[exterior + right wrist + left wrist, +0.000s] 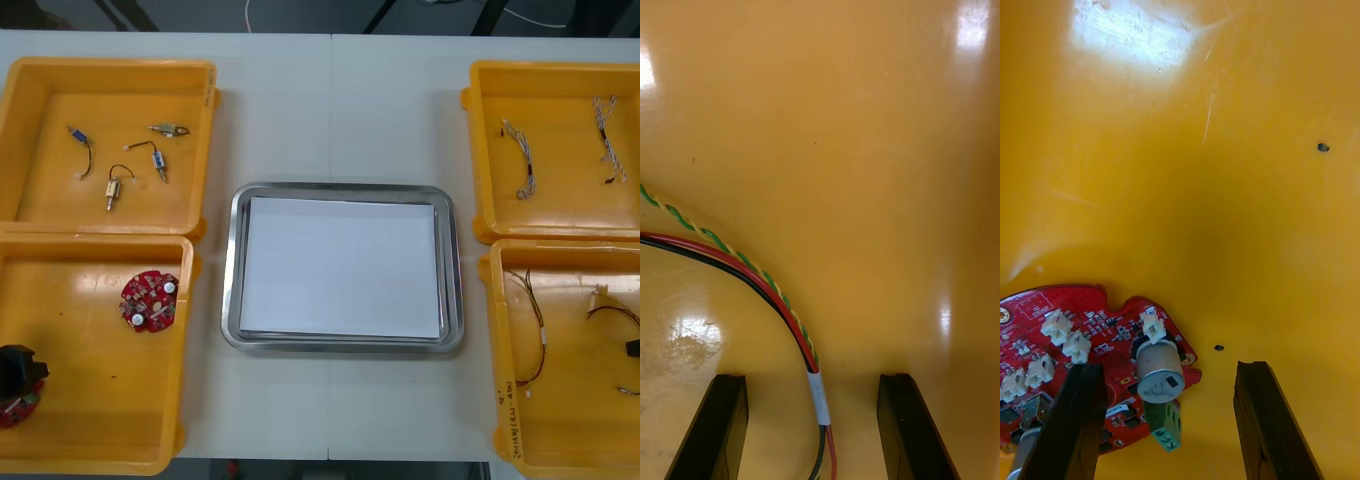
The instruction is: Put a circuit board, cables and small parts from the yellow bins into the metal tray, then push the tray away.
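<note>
Handwritten black marking [510,424] on near right yellow bin [494,300] rim; not legible.

Left gripper [18,368] cut off by frame edge at 8 o'clock, hides part of a circuit board [16,408]. Right gripper [633,349] barely in at 4 o'clock; its yellow bin [497,330] clipped too.

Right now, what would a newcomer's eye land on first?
The tray, white inside, sits mid-table and holds no parts yet. The left gripper is open, low in the near-left bin at a red board; a second board lies farther in. The right gripper is open in the near-right bin, with a cable running between its fingers.
</note>
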{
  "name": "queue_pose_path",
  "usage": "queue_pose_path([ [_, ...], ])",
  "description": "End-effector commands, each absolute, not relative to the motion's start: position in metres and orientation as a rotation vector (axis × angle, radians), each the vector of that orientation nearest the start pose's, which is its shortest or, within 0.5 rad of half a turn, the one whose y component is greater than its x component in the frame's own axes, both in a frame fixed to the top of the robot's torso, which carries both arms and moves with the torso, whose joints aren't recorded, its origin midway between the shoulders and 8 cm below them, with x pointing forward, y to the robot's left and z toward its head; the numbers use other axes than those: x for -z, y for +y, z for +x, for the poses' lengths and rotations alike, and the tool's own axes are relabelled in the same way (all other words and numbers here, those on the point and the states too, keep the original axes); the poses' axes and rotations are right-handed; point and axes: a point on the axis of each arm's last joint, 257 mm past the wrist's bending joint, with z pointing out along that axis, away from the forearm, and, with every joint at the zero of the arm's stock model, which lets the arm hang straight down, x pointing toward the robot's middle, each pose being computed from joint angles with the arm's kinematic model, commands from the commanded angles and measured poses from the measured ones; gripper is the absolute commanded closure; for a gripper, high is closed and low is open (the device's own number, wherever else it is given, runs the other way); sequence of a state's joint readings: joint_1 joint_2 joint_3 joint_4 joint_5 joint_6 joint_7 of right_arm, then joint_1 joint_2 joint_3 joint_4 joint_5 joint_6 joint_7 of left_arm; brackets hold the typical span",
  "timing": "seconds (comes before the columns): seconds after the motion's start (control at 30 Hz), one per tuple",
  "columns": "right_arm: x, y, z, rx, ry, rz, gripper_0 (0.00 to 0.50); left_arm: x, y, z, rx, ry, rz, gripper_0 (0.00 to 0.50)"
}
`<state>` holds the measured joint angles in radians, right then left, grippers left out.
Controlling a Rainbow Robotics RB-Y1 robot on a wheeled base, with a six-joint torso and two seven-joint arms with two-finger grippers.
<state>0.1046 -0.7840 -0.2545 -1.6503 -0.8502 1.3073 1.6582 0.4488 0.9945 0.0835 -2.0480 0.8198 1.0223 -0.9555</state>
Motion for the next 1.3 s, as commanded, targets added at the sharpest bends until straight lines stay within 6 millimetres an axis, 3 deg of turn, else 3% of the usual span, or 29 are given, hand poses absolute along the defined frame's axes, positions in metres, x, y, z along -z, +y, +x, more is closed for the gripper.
queue_pose_path([
  [0.03, 0.348, -0.475, 0.351, -0.032, 2.745, 0.089, 0.0, 0.331, 0.44, 0.298, 0.045, 2.632, -0.502, 0.0],
  [0.2, 0.35, -0.475, 0.347, -0.032, 2.752, 0.087, 0.0, 0.328, 0.44, 0.302, 0.042, 2.62, -0.498, 0.0],
  [0.23, 0.351, -0.476, 0.346, -0.029, 2.754, 0.085, 0.023, 0.328, 0.44, 0.303, 0.043, 2.618, -0.5, 0.0],
  [0.27, 0.351, -0.476, 0.346, -0.031, 2.752, 0.085, 0.128, 0.328, 0.441, 0.303, 0.043, 2.617, -0.5, 0.0],
  [0.3, 0.351, -0.476, 0.345, -0.029, 2.755, 0.086, 0.324, 0.328, 0.441, 0.304, 0.041, 2.615, -0.499, 0.0],
  [0.33, 0.352, -0.476, 0.345, -0.031, 2.756, 0.091, 0.468, 0.327, 0.44, 0.305, 0.043, 2.613, -0.498, 0.0],
  [0.37, 0.352, -0.477, 0.344, -0.029, 2.757, 0.091, 0.5, 0.327, 0.44, 0.305, 0.043, 2.613, -0.498, 0.0],
  [0.47, 0.351, -0.476, 0.345, -0.032, 2.755, 0.093, 0.5, 0.328, 0.44, 0.304, 0.036, 2.617, -0.493, 0.004],
  [0.5, 0.351, -0.476, 0.345, -0.036, 2.754, 0.093, 0.5, 0.328, 0.44, 0.304, 0.036, 2.617, -0.493, 0.177],
  [0.53, 0.351, -0.476, 0.345, -0.038, 2.753, 0.095, 0.5, 0.328, 0.44, 0.304, 0.035, 2.617, -0.491, 0.463],
  [0.57, 0.351, -0.475, 0.345, -0.039, 2.753, 0.093, 0.5, 0.328, 0.44, 0.304, 0.037, 2.617, -0.492, 0.499],
  [0.93, 0.333, -0.467, 0.353, -0.076, 2.719, 0.06, 0.5, 0.328, 0.439, 0.304, 0.041, 2.618, -0.495, 0.5],
  [1.3, 0.25, -0.469, 0.352, 0.009, 2.673, -0.072, 0.5, 0.32, 0.441, 0.305, 0.036, 2.617, -0.502, 0.5],
])
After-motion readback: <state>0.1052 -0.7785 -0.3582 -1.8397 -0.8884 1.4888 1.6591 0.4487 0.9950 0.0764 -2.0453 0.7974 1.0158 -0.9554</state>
